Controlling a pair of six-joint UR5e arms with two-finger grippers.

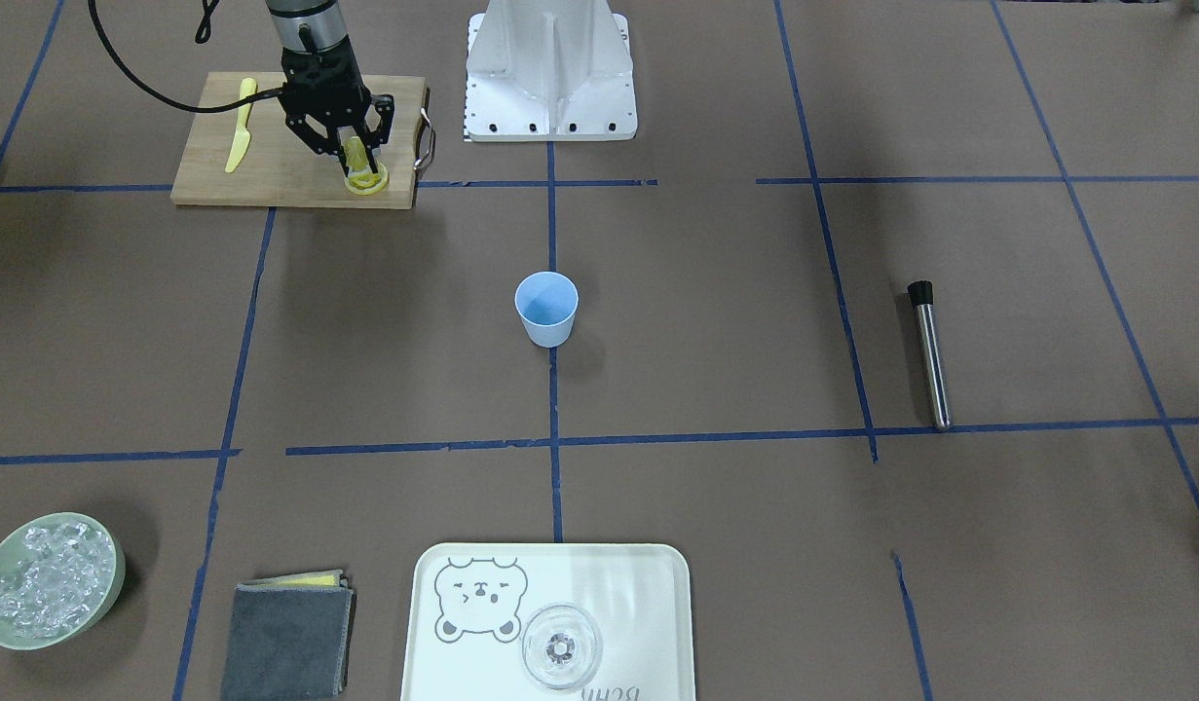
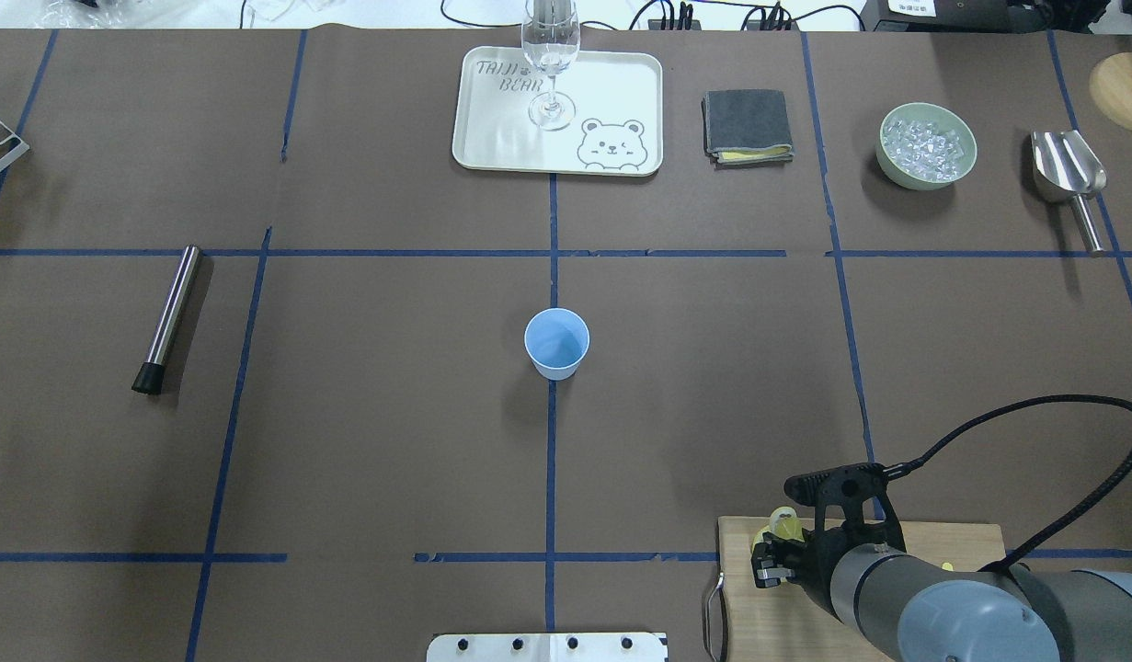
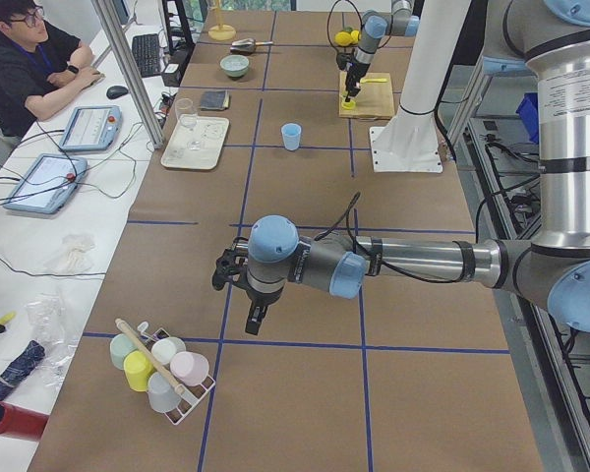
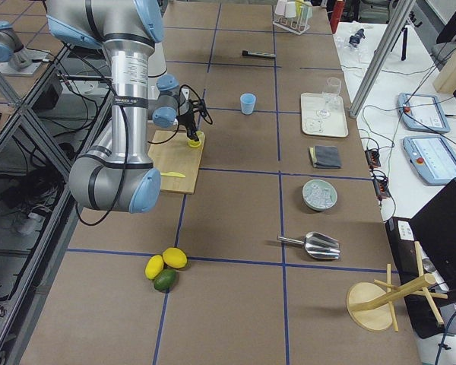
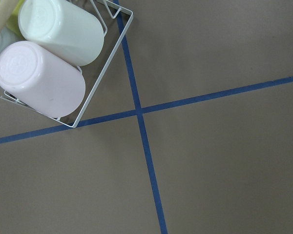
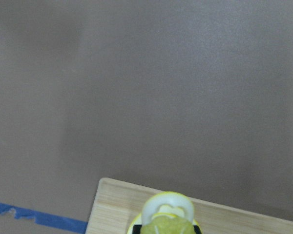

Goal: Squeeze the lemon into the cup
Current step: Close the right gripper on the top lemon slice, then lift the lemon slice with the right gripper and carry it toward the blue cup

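Observation:
My right gripper (image 1: 354,156) hangs over the near corner of the wooden cutting board (image 1: 268,170), shut on a lemon slice (image 1: 355,152) held on edge. The slice fills the bottom of the right wrist view (image 6: 166,214). A second slice (image 1: 367,181) lies flat on the board just below it. The light-blue cup (image 1: 546,309) stands upright and empty at the table's centre (image 2: 556,343), well away from the gripper. My left gripper (image 3: 253,318) hovers near a cup rack at the table's far end; I cannot tell whether it is open.
A yellow plastic knife (image 1: 241,125) lies on the board. A steel rod (image 1: 930,355) lies on my left side. Across the table are a tray (image 1: 638,604) with a glass (image 1: 560,647), a grey cloth (image 1: 287,638) and a bowl of ice (image 1: 49,579).

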